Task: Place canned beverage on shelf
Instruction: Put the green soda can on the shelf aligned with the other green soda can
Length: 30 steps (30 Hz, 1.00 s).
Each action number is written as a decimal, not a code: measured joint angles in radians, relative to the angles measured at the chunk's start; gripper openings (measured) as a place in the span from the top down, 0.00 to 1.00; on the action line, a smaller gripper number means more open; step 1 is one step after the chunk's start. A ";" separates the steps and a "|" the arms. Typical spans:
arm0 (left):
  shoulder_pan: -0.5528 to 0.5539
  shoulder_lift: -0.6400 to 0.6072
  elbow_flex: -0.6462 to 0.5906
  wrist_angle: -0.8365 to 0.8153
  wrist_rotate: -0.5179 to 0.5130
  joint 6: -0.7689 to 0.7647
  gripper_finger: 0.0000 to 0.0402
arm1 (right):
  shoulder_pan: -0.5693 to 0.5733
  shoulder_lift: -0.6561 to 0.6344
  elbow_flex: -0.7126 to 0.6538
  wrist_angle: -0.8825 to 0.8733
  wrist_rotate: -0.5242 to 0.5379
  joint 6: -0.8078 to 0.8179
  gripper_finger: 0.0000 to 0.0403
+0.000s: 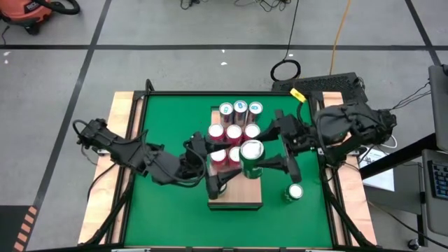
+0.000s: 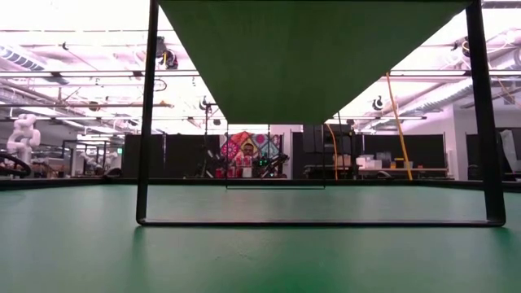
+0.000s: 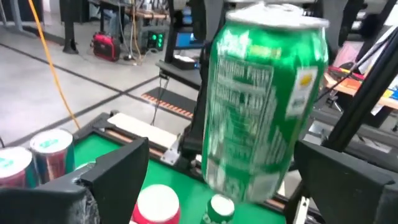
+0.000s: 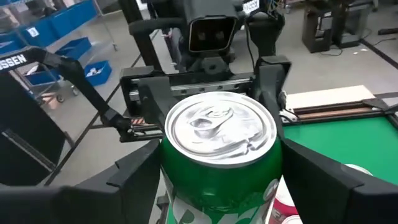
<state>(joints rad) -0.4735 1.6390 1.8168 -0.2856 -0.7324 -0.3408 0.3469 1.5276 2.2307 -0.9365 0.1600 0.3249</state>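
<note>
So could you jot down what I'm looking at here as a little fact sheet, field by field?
Held item: green can, upright, over the shelf
Holder: right pincer, fingers on both sides of the can
Left pincer: open, facing the green can, not gripping it
Shelf: pale wooden block on the green table
On shelf: red cans and silver-topped cans in rows at the far end
Near end of shelf: one can at the left side, partly hidden under the left pincer, the rest bare wood
Stray: second green can on the table, beside the shelf on the right arm's side

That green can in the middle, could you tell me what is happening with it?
The right gripper holds the green can upright above the wooden shelf, where red and silver-topped cans already stand. The left gripper is open beside it. Another green can waits on the table.
</note>
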 joint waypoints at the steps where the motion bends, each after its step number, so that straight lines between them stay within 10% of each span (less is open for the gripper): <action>1: -0.008 -0.002 0.000 -0.015 -0.006 -0.013 0.02 | 0.009 0.000 0.000 -0.001 0.012 0.003 0.31; 10: -0.049 -0.026 0.000 -0.055 -0.045 -0.065 0.02 | 0.073 0.001 -0.176 0.011 0.092 0.063 0.31; 30: -0.150 -0.086 -0.002 -0.077 -0.142 -0.071 0.02 | 0.200 -0.193 -0.880 0.680 0.271 0.099 0.31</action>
<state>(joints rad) -0.6231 1.5528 1.8153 -0.3625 -0.8745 -0.4122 0.5472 1.3346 1.3507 -0.2566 0.4309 0.4240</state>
